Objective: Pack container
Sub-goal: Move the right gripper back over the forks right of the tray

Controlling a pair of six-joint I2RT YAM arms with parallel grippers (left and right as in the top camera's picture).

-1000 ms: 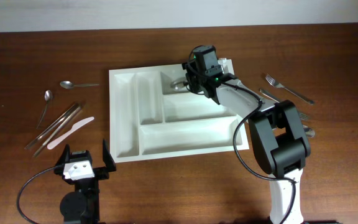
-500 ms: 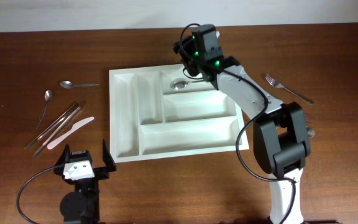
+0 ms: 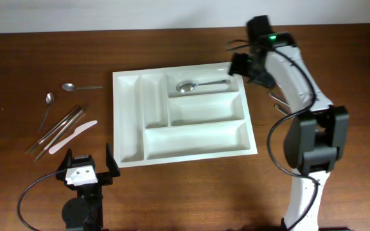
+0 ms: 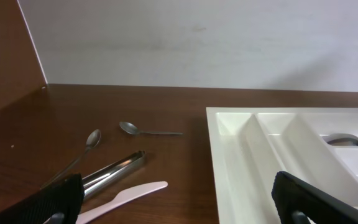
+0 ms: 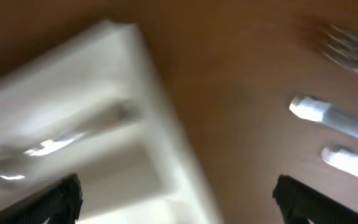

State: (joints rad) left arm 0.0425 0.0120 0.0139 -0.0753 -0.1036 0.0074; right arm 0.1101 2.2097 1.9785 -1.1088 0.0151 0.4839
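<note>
Overhead: high, straight down, whole container (image 3: 128, 122) framed. Left wrist: low, off container's front-left, facing wall (image 4: 197, 37). Right wrist: close above container's back-right corner, blurred. All share spoon (image 3: 201, 85) inside container.

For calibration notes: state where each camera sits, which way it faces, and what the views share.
Overhead: fixed above the table, looking straight down on the container; left gripper at the near edge, right gripper by the container's far right corner.
Left wrist: low, facing the back wall; its fingers fill the bottom corners.
Right wrist: blurred, looking down at the container's right end; its fingers likewise.
Shared: all three show the spoon in the container.
</note>
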